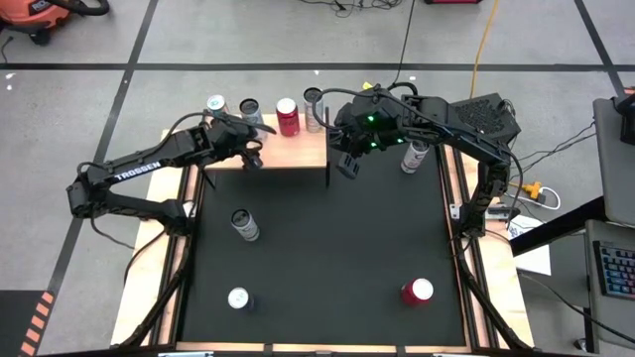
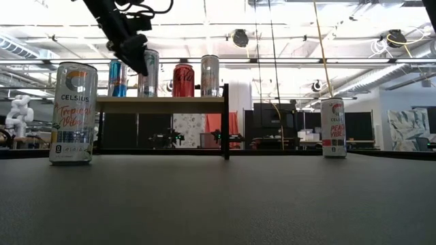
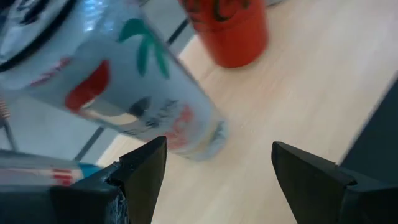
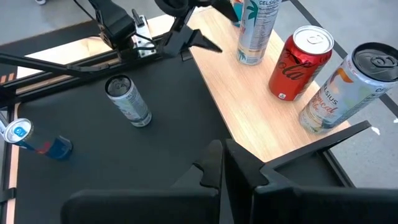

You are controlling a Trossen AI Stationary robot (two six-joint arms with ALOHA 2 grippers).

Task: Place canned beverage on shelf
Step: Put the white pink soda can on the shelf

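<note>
The shelf (image 1: 266, 149) stands at the table's (image 1: 327, 248) far edge, carrying four cans abreast. The right gripper (image 1: 349, 164) hangs by the shelf's right end, fingers pressed together on nothing. The left gripper (image 1: 254, 157) hovers at the front edge, jaws spread, facing the silver Celsius can (image 1: 250, 110), second from the left beside the red cola can (image 1: 288, 116).

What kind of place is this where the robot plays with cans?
Probably a robot lab or workshop, not a home. There is a bare concrete floor with cables lying on it, a high ceiling of pipes and lights, and a keyboard beside the table.
</note>
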